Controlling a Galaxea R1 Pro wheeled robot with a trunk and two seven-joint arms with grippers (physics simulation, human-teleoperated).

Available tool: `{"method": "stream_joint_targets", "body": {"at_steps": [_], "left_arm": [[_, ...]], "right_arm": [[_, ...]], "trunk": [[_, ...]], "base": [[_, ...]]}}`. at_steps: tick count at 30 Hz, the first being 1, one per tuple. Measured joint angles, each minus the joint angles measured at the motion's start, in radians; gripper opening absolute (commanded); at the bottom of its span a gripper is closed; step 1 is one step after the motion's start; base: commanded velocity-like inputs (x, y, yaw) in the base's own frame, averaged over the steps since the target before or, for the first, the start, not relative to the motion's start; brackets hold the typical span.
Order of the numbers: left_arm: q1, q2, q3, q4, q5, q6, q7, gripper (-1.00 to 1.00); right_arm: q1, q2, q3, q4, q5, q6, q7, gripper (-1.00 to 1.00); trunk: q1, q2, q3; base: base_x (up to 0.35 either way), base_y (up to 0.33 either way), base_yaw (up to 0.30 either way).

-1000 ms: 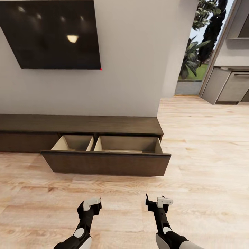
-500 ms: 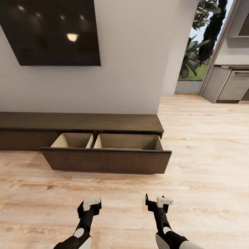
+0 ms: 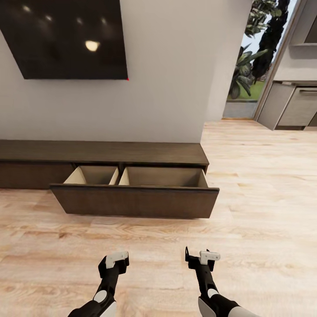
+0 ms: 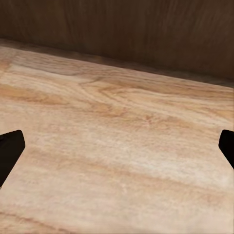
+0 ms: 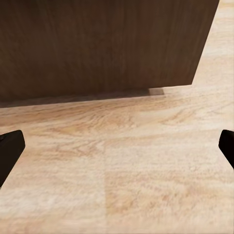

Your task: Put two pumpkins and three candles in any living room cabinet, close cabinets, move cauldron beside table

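Observation:
The long low dark brown cabinet [image 3: 101,153] stands against the white wall ahead. Its wide right-hand drawer [image 3: 134,201] is pulled out, and the two pale wood compartments [image 3: 163,177] inside look empty from here. My left gripper [image 3: 115,259] and right gripper [image 3: 203,256] hang low over the wood floor, a good way short of the drawer front. Both are open with nothing between the fingers. The left wrist view has dark fingertips [image 4: 9,148] far apart over floorboards. The right wrist view has fingertips [image 5: 9,146] far apart facing the drawer front [image 5: 107,44]. Pumpkins, candles and cauldron are out of view.
A large black screen [image 3: 66,39] hangs on the wall above the cabinet. To the right, a doorway shows plants [image 3: 251,66], and grey kitchen cupboards [image 3: 293,105] stand beyond it. Light wood floor [image 3: 264,198] stretches between me and the cabinet and off to the right.
The whole picture has shifted: the cabinet and open drawer sit slightly higher in the head view, so the camera has tipped down or edged closer a little. Both arms hold the same pose.

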Motion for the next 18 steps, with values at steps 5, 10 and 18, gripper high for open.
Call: {"method": "stream_joint_targets", "body": {"at_steps": [5,10,18], "left_arm": [[0.000,0.000,0.000,0.000,0.001,0.000,0.000,1.00],[0.000,0.000,0.001,0.000,0.001,0.000,0.000,1.00],[0.000,-0.001,0.001,0.000,0.001,0.000,0.000,1.00]], "right_arm": [[0.000,0.000,0.000,0.000,0.000,0.000,0.000,1.00],[0.000,0.001,0.000,0.000,0.000,0.000,0.000,1.00],[0.000,0.000,0.000,0.000,0.000,0.000,0.000,1.00]], "trunk": [[0.019,-0.035,-0.016],[0.038,-0.070,-0.031],[0.069,-0.126,-0.056]], "base": [[0.000,0.000,0.000],[0.000,0.000,0.000],[0.000,0.000,0.000]]}}
